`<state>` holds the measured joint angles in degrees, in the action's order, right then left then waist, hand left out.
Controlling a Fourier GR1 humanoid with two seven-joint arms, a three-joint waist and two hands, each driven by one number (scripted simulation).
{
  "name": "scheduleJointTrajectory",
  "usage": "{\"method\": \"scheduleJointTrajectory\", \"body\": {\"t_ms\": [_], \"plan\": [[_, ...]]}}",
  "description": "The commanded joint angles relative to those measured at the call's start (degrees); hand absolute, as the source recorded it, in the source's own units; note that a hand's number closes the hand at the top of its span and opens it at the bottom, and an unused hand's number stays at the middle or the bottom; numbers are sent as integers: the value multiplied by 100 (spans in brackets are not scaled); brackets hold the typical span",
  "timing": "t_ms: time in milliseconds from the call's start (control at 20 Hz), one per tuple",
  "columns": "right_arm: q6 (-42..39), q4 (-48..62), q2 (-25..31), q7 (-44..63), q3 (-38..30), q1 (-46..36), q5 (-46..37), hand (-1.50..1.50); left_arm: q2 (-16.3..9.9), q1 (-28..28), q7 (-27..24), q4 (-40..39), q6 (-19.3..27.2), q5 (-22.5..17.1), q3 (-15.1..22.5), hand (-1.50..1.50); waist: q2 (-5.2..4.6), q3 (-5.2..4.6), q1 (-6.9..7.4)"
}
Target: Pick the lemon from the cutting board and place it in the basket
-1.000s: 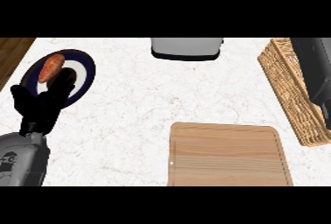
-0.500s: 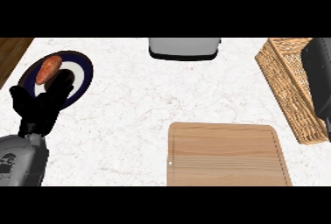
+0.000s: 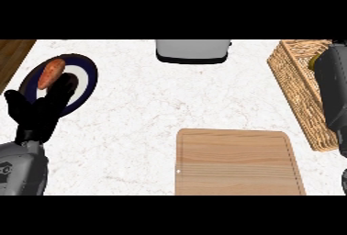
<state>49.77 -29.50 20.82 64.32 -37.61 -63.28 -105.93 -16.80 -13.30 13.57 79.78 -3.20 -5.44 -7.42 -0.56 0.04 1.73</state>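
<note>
The wooden cutting board [image 3: 237,160] lies at the lower middle with nothing on it. The wicker basket [image 3: 298,96] stands at the right edge. My right forearm [image 3: 335,92] reaches up over the basket and hides most of its inside; the right hand itself does not show. A small yellow patch, likely the lemon [image 3: 313,62], peeks out at the forearm's left edge inside the basket. My left hand [image 3: 41,112] rests open at the left, fingers up, partly over the plate.
A dark blue plate [image 3: 81,73] with an orange-brown sweet potato [image 3: 51,73] sits at the far left. A grey toaster [image 3: 193,50] stands at the back middle. A wooden strip [image 3: 10,55] borders the marble counter at the upper left.
</note>
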Motion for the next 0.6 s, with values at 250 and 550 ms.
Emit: {"method": "scheduleJointTrajectory", "body": {"t_ms": [250, 550], "plan": [[1359, -1528, -169, 832, -605, 242, -54, -150, -20, 136, -37, 72, 105, 18, -120, 0, 96, -5, -188], [1080, -3251, -1242, 483, -825, 863, 60, -150, -62, 199, 49, 25, 158, 71, -165, 0, 202, -14, -459]]}}
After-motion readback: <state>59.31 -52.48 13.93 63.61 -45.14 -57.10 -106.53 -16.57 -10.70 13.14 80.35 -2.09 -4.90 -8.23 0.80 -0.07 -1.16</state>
